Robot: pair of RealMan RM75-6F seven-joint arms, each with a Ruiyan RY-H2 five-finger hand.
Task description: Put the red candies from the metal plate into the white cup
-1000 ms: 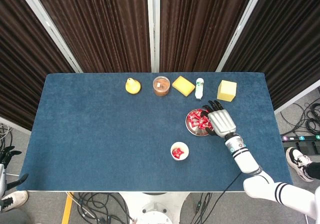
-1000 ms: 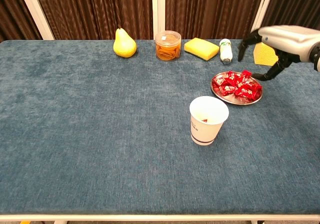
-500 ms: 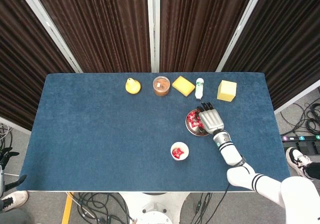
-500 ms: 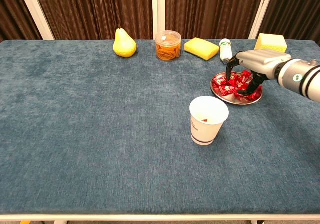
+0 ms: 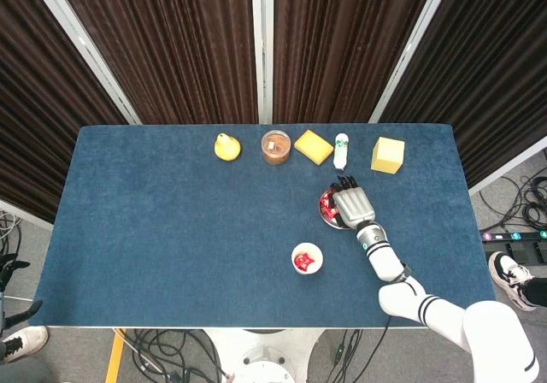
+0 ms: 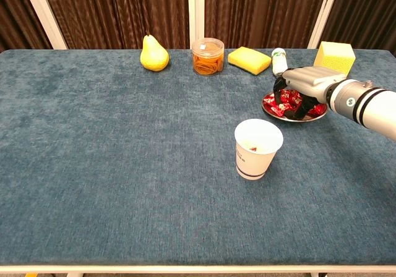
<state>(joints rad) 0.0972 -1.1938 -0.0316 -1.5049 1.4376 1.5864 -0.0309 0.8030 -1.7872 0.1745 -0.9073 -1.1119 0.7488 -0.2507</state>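
The right hand (image 6: pixel 304 89) has dropped from above the far edge of the metal plate (image 6: pixel 275 113) and now lies low over it, fingers curled down into the pile of red candies (image 6: pixel 278 106). In the head view the hand covers most of the plate, with only a sliver of red showing at its left. Whether a candy is already pinched I cannot tell; the fingertips are buried among the wrappers. My reading is that a fresh pick is under way, the hand having just arrived at the pile.

The white cup (image 6: pixel 258 148) stands near the hand, to its left and toward the robot, with something red already at its bottom, so at least one candy seems delivered while many remain on the plate. The left hand is in view at the left edge of the head view.

Well left of the hand, along the far edge of the blue cloth table (image 6: pixel 111 166), sit a yellow pear (image 6: pixel 153 53), a clear jar (image 6: pixel 208 55), a yellow sponge (image 6: pixel 249 60) and, just beyond the fingers, a small white bottle (image 6: pixel 279 62). A yellow block (image 6: pixel 335 57) stands behind the hand to its right. Dark pleated curtains (image 5: pixel 179 41) hang behind the table, and cables trail on the floor.
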